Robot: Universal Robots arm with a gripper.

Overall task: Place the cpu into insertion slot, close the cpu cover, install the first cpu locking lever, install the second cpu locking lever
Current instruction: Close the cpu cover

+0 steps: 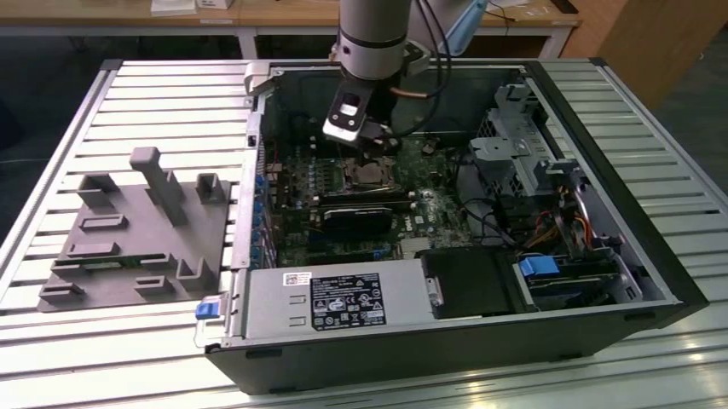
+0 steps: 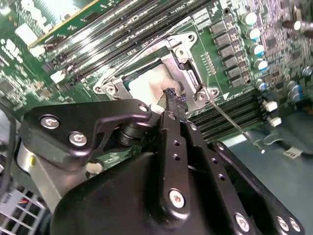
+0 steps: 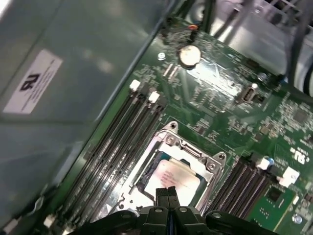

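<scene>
- My gripper (image 3: 167, 192): fingers pressed together, nothing held. Tips sit right over the cpu (image 3: 177, 176) near one edge; touching it or just off it, can't tell.
- The cpu is in the insertion slot (image 3: 145, 180) and looks flat. The cpu cover (image 3: 194, 151) looks folded down around it, with the chip showing through the window.
- Locking lever (image 2: 237, 128): a thin wire rod sticking out from a socket corner over the memory slots (image 2: 244, 105). It looks unlatched.
- Second wire lever (image 2: 139, 53) runs along the opposite side; latched or not is unclear.
- Risk: closed tips bearing on the chip face off-centre could tilt it and hurt the socket pins if it isn't fully seated.
- Risk: tips slipping off the thin wire. It looks springy, so it could jump back and let the cover lift.
- Risk: my gripper body is wide and low in the case, and could knock the capacitors (image 2: 254, 34) or the slots flanking the socket.
- Around: coin battery (image 3: 189, 56), cables (image 1: 500, 223) on the exterior view's right, power-supply box (image 1: 330, 300), grey fixture tray (image 1: 136, 230) outside the case on the exterior view's left.
- In the way: my own fingers hide part of the chip, and the case wall (image 3: 73, 98) is close by.
</scene>
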